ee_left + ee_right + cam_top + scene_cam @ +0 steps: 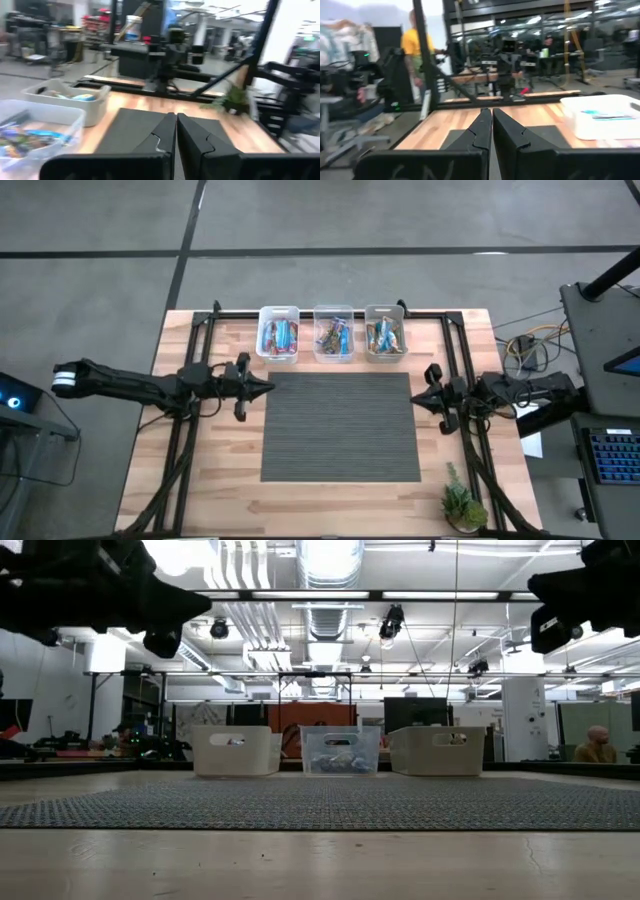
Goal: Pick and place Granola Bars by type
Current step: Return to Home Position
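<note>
Left hand [262, 387], from above: clenched on nothing at the left edge of the mat [340, 426]; right hand [420, 393] likewise at its right edge.
Granola Bars [280, 337], from above: all inside three bins [333, 308] along the far side of the desk [200, 480].
Low view: mat bare.
Left wrist view: fingers [162, 137] pressed together.
Right wrist view: the same.
Risk: small, I judge; a wide swing could knock the bins or the potted plant [462, 505].

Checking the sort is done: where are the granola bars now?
High view: the granola bars lie in the three bins lined along the table's far edge, just beyond the dark mat; left gripper and right gripper wait shut at its sides.
</note>
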Robot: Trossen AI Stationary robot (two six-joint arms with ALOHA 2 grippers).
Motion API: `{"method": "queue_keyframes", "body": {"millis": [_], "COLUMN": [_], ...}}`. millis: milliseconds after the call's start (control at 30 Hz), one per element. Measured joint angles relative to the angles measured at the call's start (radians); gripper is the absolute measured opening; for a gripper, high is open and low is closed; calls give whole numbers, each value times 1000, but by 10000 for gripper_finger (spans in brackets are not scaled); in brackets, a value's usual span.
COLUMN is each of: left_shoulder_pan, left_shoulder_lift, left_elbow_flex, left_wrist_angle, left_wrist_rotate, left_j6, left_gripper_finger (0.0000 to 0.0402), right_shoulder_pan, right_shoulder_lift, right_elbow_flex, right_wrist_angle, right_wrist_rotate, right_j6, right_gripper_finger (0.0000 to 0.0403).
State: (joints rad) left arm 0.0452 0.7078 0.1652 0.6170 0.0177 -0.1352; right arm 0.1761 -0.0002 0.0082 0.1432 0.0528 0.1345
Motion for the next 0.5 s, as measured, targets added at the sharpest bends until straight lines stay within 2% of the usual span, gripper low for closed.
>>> {"method": "queue_keyframes", "body": {"millis": [167,500], "left_shoulder_pan": [0,0], "left_shoulder_lift": [0,-44], "left_elbow_flex": [-54,-141], "left_wrist_angle": [60,107], "left_wrist_rotate": [79,82], "left_j6": [-17,-54], "left_gripper_finger": [0,0], "right_shoulder_pan": [0,0], "right_shoulder_lift": [8,9], "right_elbow_flex": [0,0], "right_wrist_angle": [-9,-11], "right_wrist_rotate": [-61,-61], "right_j6": [-7,-24], "right_gripper_finger": [9,9]}}
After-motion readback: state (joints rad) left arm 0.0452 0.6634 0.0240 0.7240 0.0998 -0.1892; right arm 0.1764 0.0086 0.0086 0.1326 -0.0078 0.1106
